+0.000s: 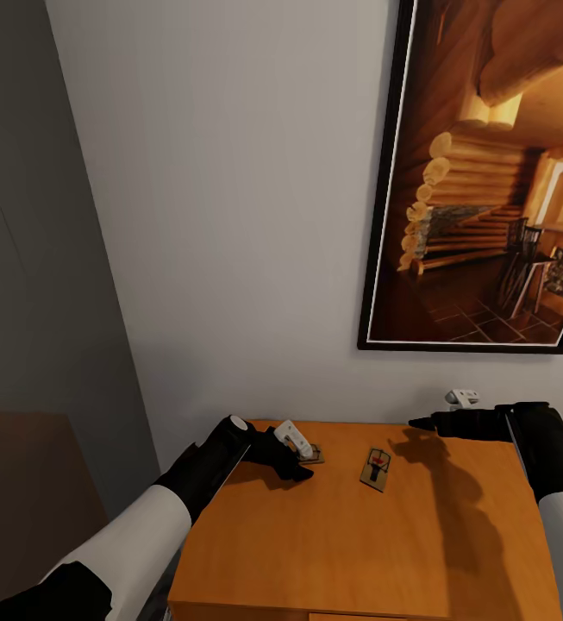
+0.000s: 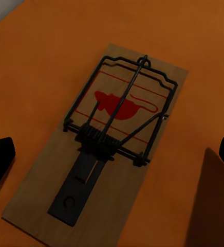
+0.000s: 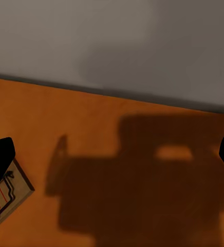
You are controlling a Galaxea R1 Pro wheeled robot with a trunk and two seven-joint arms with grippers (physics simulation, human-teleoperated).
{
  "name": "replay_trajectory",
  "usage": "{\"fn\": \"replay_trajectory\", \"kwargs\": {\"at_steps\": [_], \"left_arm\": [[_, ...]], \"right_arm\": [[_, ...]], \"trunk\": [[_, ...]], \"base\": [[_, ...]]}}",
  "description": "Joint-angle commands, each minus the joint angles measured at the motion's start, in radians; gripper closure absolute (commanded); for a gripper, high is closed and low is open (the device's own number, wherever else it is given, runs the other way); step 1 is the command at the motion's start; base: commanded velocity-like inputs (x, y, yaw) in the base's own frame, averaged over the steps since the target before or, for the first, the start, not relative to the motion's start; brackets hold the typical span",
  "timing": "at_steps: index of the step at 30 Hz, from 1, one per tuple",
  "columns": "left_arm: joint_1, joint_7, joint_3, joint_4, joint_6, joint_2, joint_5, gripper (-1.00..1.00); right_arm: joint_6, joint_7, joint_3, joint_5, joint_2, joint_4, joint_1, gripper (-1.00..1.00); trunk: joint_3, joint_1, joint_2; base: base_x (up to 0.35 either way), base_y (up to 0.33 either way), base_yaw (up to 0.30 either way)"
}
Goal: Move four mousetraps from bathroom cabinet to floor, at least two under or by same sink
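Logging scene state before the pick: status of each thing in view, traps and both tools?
Left tool: open, low over a mousetrap at the cabinet top's back edge, not gripping it.
Mousetrap under left tool: flat on the cabinet top, ungrasped, between the spread fingertips.
Middle mousetrap: flat on the cabinet top, free.
Right tool: open, empty, above the cabinet top.
Cabinet top: two mousetraps visible on it.

Plain pale grey wall (image 1: 229, 216) straight ahead. Large black-framed picture (image 1: 488, 181) of a log-cabin interior hangs on it, upper right. Left of the wall, a darker grey panel (image 1: 31, 241), shadowed. Below that panel, a dim brown surface (image 1: 22, 483). Lighting soft, casts shadows.
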Motion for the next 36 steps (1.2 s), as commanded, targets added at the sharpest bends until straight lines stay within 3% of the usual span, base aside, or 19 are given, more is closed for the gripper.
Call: {"fn": "replay_trajectory", "kwargs": {"at_steps": [1, 36], "left_arm": [[-0.001, -0.006, 0.001, -0.002, 0.004, 0.000, -0.008, -1.00], [-0.001, -0.006, 0.001, -0.002, 0.004, 0.001, -0.008, -1.00]], "right_arm": [[0.003, 0.010, -0.003, 0.010, 0.001, -0.001, -0.001, -1.00], [0.003, 0.012, -0.003, 0.010, 0.001, -0.001, -0.001, -1.00]], "trunk": [[-0.001, 0.000, -0.001], [-0.014, 0.015, -0.029]], "base": [[0.000, 0.000, 0.000], [0.000, 0.000, 0.000]]}}
